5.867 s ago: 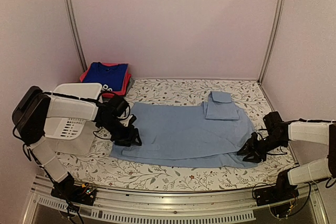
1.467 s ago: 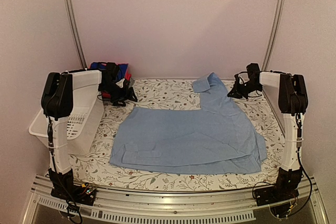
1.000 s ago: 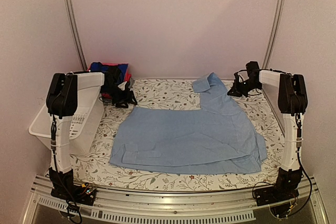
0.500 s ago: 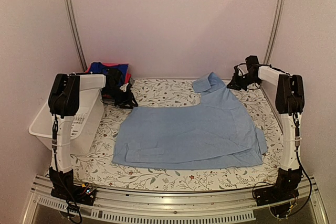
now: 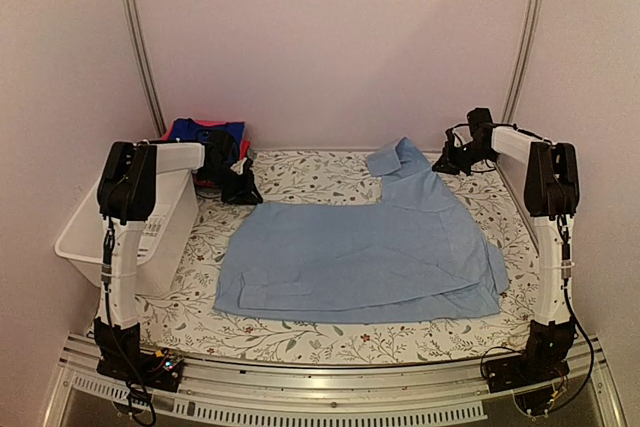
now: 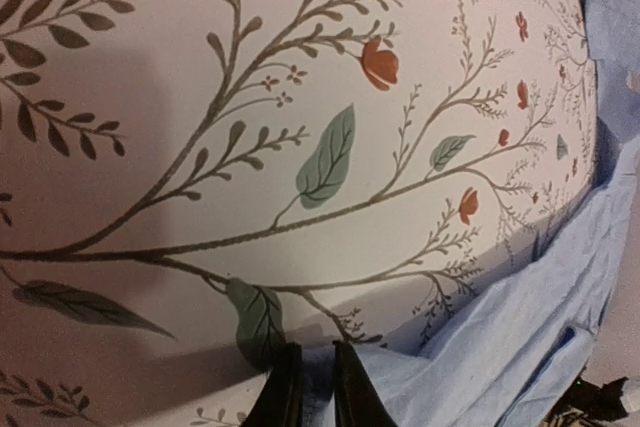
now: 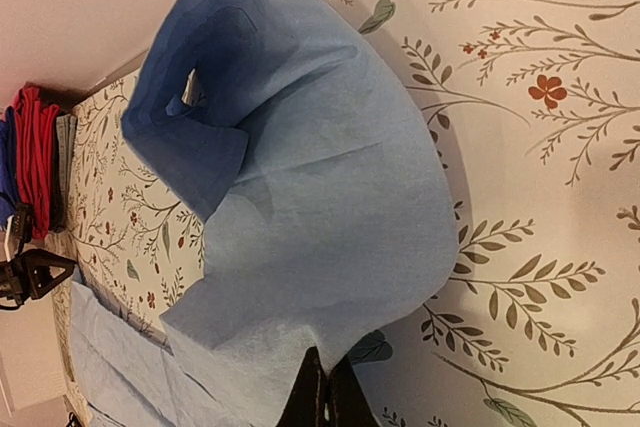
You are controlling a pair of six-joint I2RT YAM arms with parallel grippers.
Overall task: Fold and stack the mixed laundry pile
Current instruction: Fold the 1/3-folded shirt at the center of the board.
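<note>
Clamp of left pincer (image 5: 243, 190) on far-left corner of large pale-blue button shirt (image 5: 360, 257); clamp of right pincer (image 5: 445, 162) on its far-right edge.

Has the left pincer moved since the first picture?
Yes. The left pincer went from beside the white basket toward the back wall, near the folded stack.

Basket (image 5: 72, 239) left of shirt (image 5: 360, 257), stack (image 5: 205, 133) behind

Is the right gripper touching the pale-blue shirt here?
Touching. In the right wrist view the right gripper is pinched shut on an edge of the pale-blue shirt.
</note>
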